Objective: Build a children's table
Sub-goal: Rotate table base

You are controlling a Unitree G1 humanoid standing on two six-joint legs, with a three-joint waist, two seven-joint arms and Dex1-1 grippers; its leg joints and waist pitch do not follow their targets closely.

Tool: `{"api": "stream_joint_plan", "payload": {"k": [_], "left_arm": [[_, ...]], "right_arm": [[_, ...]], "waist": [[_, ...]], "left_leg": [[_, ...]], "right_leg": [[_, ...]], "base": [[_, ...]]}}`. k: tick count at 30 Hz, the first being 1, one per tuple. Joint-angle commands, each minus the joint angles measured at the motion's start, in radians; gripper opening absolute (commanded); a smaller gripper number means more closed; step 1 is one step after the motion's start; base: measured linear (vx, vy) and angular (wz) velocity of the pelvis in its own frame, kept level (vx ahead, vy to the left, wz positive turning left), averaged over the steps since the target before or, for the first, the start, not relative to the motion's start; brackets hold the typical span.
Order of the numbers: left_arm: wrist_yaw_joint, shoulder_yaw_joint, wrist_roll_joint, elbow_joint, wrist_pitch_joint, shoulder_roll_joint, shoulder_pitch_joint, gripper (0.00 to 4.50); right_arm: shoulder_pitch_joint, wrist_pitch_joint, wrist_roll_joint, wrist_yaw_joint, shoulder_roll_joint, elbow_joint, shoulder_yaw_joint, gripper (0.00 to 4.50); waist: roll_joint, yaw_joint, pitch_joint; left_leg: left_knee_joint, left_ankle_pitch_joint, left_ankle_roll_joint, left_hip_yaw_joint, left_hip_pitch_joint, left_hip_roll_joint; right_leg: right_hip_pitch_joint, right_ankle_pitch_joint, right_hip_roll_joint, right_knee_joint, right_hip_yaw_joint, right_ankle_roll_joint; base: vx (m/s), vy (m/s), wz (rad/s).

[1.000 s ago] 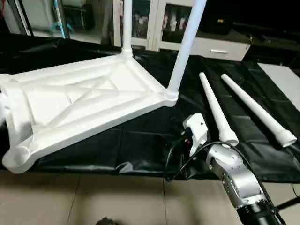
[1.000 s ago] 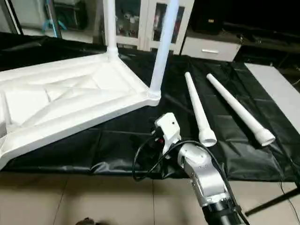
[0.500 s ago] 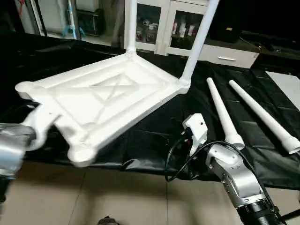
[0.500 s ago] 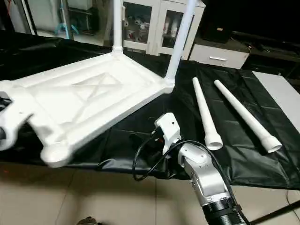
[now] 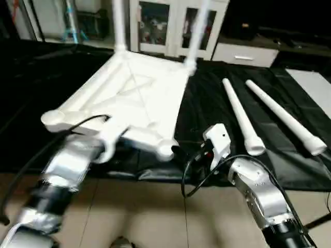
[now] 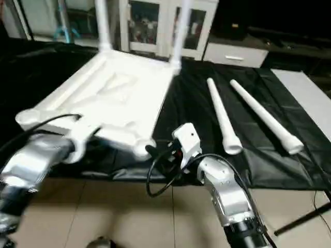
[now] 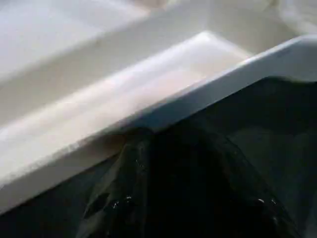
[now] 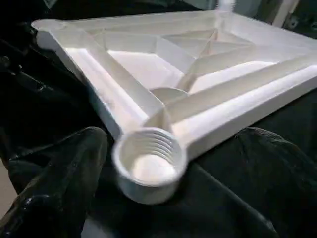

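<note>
Tabletop (image 5: pixel 134 98): upside down, centre-left of frame, ribs up, on black sheet (image 5: pixel 217 108).
Far corner sockets: two legs (image 5: pixel 118 26) upright in them.
Near socket (image 8: pixel 148 163): threaded, empty.
Loose legs (image 5: pixel 239 116): two, right of frame, on sheet.
Left gripper (image 5: pixel 111 138): clamped on tabletop's near edge.
Right gripper (image 8: pixel 163 218): spread wide, empty.

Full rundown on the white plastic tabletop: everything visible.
The white plastic rectangular tabletop lies underside up on the black sheet, showing X-shaped ribs and a raised rim. Two white tube legs stand upright in its far corner sockets. The two near round sockets are empty; one shows internal thread and stops short of the sheet's front edge. The left gripper is shut on the near rim between them. The two-fingered right gripper sits open beside that corner, apart.
</note>
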Motion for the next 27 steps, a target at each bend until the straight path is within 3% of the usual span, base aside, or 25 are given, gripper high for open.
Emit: {"api": "stream_joint_plan", "payload": {"k": [1, 2, 3, 4, 5, 6, 7, 8, 9, 10, 11, 12, 13, 14, 15, 16, 17, 19, 20, 21, 22, 23, 25, 26, 27], "left_arm": [[0.035, 0.003, 0.002, 0.022, -0.026, -0.018, -0.008, 1.74], [0.047, 0.003, 0.002, 0.034, -0.049, -0.038, -0.018, 1.74], [0.049, 0.003, 0.001, 0.036, -0.053, -0.041, -0.019, 1.74], [0.054, 0.001, -0.003, 0.048, -0.078, -0.060, -0.028, 1.74], [0.060, 0.001, -0.002, 0.054, -0.084, -0.066, -0.031, 1.74], [0.065, 0.001, -0.012, 0.053, -0.109, -0.095, -0.034, 1.74], [0.056, -0.001, -0.022, 0.044, -0.119, -0.107, -0.033, 1.74], [0.056, -0.001, -0.022, 0.044, -0.119, -0.107, -0.033, 1.74], [0.033, -0.005, -0.041, 0.023, -0.122, -0.116, -0.025, 1.74], [0.005, -0.003, -0.067, -0.006, -0.132, -0.125, -0.014, 1.74], [0.000, -0.002, -0.073, -0.013, -0.134, -0.126, -0.011, 1.74], [-0.016, 0.004, -0.089, -0.033, -0.140, -0.124, -0.002, 1.74], [-0.024, 0.009, -0.097, -0.045, -0.143, -0.121, 0.003, 1.74], [-0.024, 0.009, -0.097, -0.045, -0.143, -0.121, 0.003, 1.74], [-0.075, 0.004, -0.102, -0.097, -0.148, -0.061, 0.024, 1.74], [-0.101, 0.004, -0.103, -0.121, -0.148, -0.026, 0.033, 1.74], [-0.137, 0.019, -0.119, -0.154, -0.128, 0.020, 0.044, 1.74], [-0.162, 0.033, -0.130, -0.176, -0.116, 0.054, 0.051, 1.74], [-0.184, 0.048, -0.138, -0.195, -0.111, 0.088, 0.060, 1.74], [-0.214, 0.067, -0.150, -0.217, -0.090, 0.138, 0.071, 1.74], [-0.238, 0.080, -0.144, -0.231, -0.077, 0.199, 0.087, 1.74], [-0.249, 0.087, -0.139, -0.236, -0.067, 0.236, 0.096, 1.74], [-0.251, 0.108, -0.116, -0.232, -0.057, 0.312, 0.116, 1.74], [-0.249, 0.122, -0.119, -0.236, -0.046, 0.332, 0.127, 1.74], [-0.249, 0.124, -0.121, -0.238, -0.044, 0.335, 0.129, 1.74]], "right_arm": [[-0.006, -0.006, -0.005, -0.008, -0.010, -0.004, -0.021, 4.50], [-0.004, -0.005, -0.005, -0.012, -0.011, -0.008, -0.025, 4.50], [-0.003, -0.005, -0.005, -0.012, -0.011, -0.008, -0.025, 4.50], [-0.001, -0.005, -0.005, -0.016, -0.013, -0.013, -0.029, 4.50], [0.000, -0.005, -0.005, -0.019, -0.012, -0.014, -0.031, 4.50], [0.003, -0.006, -0.003, -0.029, -0.012, -0.023, -0.039, 4.50], [0.004, -0.005, -0.002, -0.032, -0.012, -0.027, -0.043, 4.50], [0.004, -0.005, -0.002, -0.032, -0.012, -0.027, -0.043, 4.50], [0.006, 0.004, 0.008, -0.033, -0.010, -0.034, -0.051, 4.50], [0.008, 0.017, 0.024, -0.024, -0.009, -0.043, -0.054, 4.50], [0.009, 0.020, 0.028, -0.021, -0.008, -0.046, -0.055, 4.50], [0.012, 0.031, 0.043, -0.001, -0.010, -0.060, -0.048, 4.50], [0.015, 0.037, 0.053, 0.014, -0.012, -0.070, -0.043, 4.50], [0.015, 0.037, 0.053, 0.014, -0.012, -0.070, -0.043, 4.50], [0.027, 0.083, 0.115, 0.091, -0.017, -0.121, -0.023, 4.50], [0.030, 0.112, 0.143, 0.124, -0.020, -0.142, -0.013, 4.50], [0.032, 0.139, 0.169, 0.162, -0.027, -0.163, 0.003, 4.50], [0.032, 0.161, 0.185, 0.185, -0.033, -0.174, 0.014, 4.50], [0.030, 0.184, 0.198, 0.206, -0.038, -0.182, 0.025, 4.50], [0.024, 0.205, 0.203, 0.234, -0.047, -0.182, 0.046, 4.50], [0.014, 0.221, 0.197, 0.263, -0.051, -0.166, 0.075, 4.50], [0.006, 0.224, 0.189, 0.281, -0.052, -0.153, 0.093, 4.50], [-0.028, 0.211, 0.155, 0.302, -0.031, -0.087, 0.127, 4.50], [-0.058, 0.197, 0.142, 0.294, 0.000, -0.029, 0.128, 4.50], [-0.064, 0.195, 0.141, 0.292, 0.005, -0.019, 0.128, 4.50]], "waist": [[-0.017, -0.004, -0.028], [0.008, 0.011, -0.036], [0.008, 0.011, -0.036], [0.032, 0.013, -0.074], [0.052, 0.009, -0.084], [0.043, -0.028, -0.066], [0.040, -0.031, -0.057], [0.037, -0.037, -0.051], [0.041, -0.048, -0.047], [0.041, -0.052, -0.050], [0.042, -0.057, -0.053], [0.042, -0.065, -0.060], [0.040, -0.068, -0.063], [0.045, -0.073, -0.063], [0.033, -0.081, -0.064], [0.036, -0.086, -0.063], [0.028, -0.092, -0.062], [0.035, -0.100, -0.063], [0.028, -0.100, -0.063], [0.027, -0.098, -0.064], [0.030, -0.100, -0.060], [0.032, -0.100, -0.059], [0.020, -0.101, -0.059], [0.022, -0.098, -0.061], [0.026, -0.095, -0.066]], "left_leg": [[0.167, -0.312, -0.030, -0.052, 0.130, -0.026], [0.120, -0.157, 0.011, -0.107, 0.025, -0.049], [0.120, -0.157, 0.011, -0.107, 0.025, -0.049], [-0.005, -0.222, -0.052, -0.100, 0.056, 0.004], [-0.021, -0.269, -0.055, -0.102, 0.087, 0.017], [-0.047, -0.402, -0.032, -0.084, 0.049, 0.011], [-0.049, -0.485, -0.023, -0.080, 0.054, 0.007], [-0.044, -0.556, -0.020, -0.076, 0.069, 0.001], [-0.034, -0.619, -0.019, -0.079, 0.084, -0.008], [-0.035, -0.616, -0.014, -0.088, 0.077, -0.006], [-0.040, -0.607, -0.010, -0.092, 0.070, -0.004], [-0.049, -0.566, -0.004, -0.097, 0.050, 0.002], [-0.054, -0.543, -0.001, -0.100, 0.043, 0.006], [-0.059, -0.507, 0.003, -0.100, 0.028, 0.011], [-0.058, -0.482, 0.004, -0.095, 0.025, 0.012], [-0.063, -0.454, 0.006, -0.100, 0.010, 0.013], [-0.063, -0.436, 0.008, -0.098, 0.004, 0.013], [-0.058, -0.396, 0.004, -0.095, 0.010, 0.010], [-0.053, -0.384, 0.003, -0.088, 0.023, 0.011], [-0.051, -0.362, 0.002, -0.086, 0.020, 0.011], [-0.049, -0.369, 0.002, -0.080, 0.026, 0.009], [-0.049, -0.378, -0.001, -0.080, 0.028, 0.009], [-0.047, -0.372, -0.009, -0.076, 0.031, 0.008], [-0.044, -0.357, -0.017, -0.072, 0.042, 0.009], [-0.042, -0.332, -0.021, -0.071, 0.045, 0.010]], "right_leg": [[-0.122, -1.154, -0.143, -0.310, 0.069, 0.025], [0.021, -1.020, -0.150, -0.238, 0.097, -0.004], [0.021, -1.020, -0.150, -0.238, 0.097, -0.004], [0.033, -0.410, -0.047, -0.132, 0.031, -0.059], [0.013, -0.175, -0.020, -0.106, 0.023, -0.101], [0.047, -0.040, -0.012, -0.116, 0.011, -0.170], [0.039, -0.163, -0.013, -0.135, 0.011, -0.157], [0.025, -0.303, -0.017, -0.156, 0.008, -0.134], [0.014, -0.499, -0.028, -0.189, -0.003, -0.083], [0.026, -0.575, -0.038, -0.205, -0.016, -0.038], [0.035, -0.568, -0.042, -0.208, -0.022, -0.028], [0.058, -0.511, -0.051, -0.204, -0.031, -0.026], [0.067, -0.472, -0.056, -0.199, -0.033, -0.033], [0.073, -0.407, -0.058, -0.192, -0.033, -0.048], [0.072, -0.374, -0.061, -0.192, -0.035, -0.062], [0.082, -0.362, -0.063, -0.180, -0.033, -0.069], [0.083, -0.362, -0.062, -0.181, -0.032, -0.066], [0.072, -0.325, -0.061, -0.175, -0.026, -0.089], [0.061, -0.300, -0.059, -0.173, -0.022, -0.117], [0.062, -0.275, -0.057, -0.159, -0.017, -0.141], [0.051, -0.283, -0.053, -0.159, -0.013, -0.149], [0.050, -0.288, -0.051, -0.157, -0.012, -0.151], [0.044, -0.284, -0.050, -0.150, -0.008, -0.157], [0.036, -0.262, -0.052, -0.147, -0.003, -0.174], [0.037, -0.218, -0.053, -0.141, -0.001, -0.192]], "base": [[-0.048, -0.137, 0.27], [-0.009, -0.115, 0.03], [0.052, -0.010, -0.09], [0.052, -0.010, -0.09], [-0.005, -0.021, 0.23], [-0.071, -0.014, 0.23], [-0.071, -0.014, 0.23], [0.000, 0.000, 0.00], [0.000, 0.000, 0.00], [0.000, 0.000, 0.00], [0.000, 0.000, 0.00], [0.000, 0.000, 0.00], [0.000, 0.000, 0.00], [0.000, 0.000, 0.00], [0.000, 0.000, 0.00], [0.000, 0.000, 0.00], [0.000, 0.000, 0.00], [0.000, 0.000, 0.00], [0.000, 0.000, 0.00], [0.000, 0.000, 0.00], [0.000, 0.000, 0.00], [0.000, 0.000, 0.00], [0.057, -0.029, 0.06], [0.061, -0.037, 0.11], [0.073, -0.040, 0.17]]}}
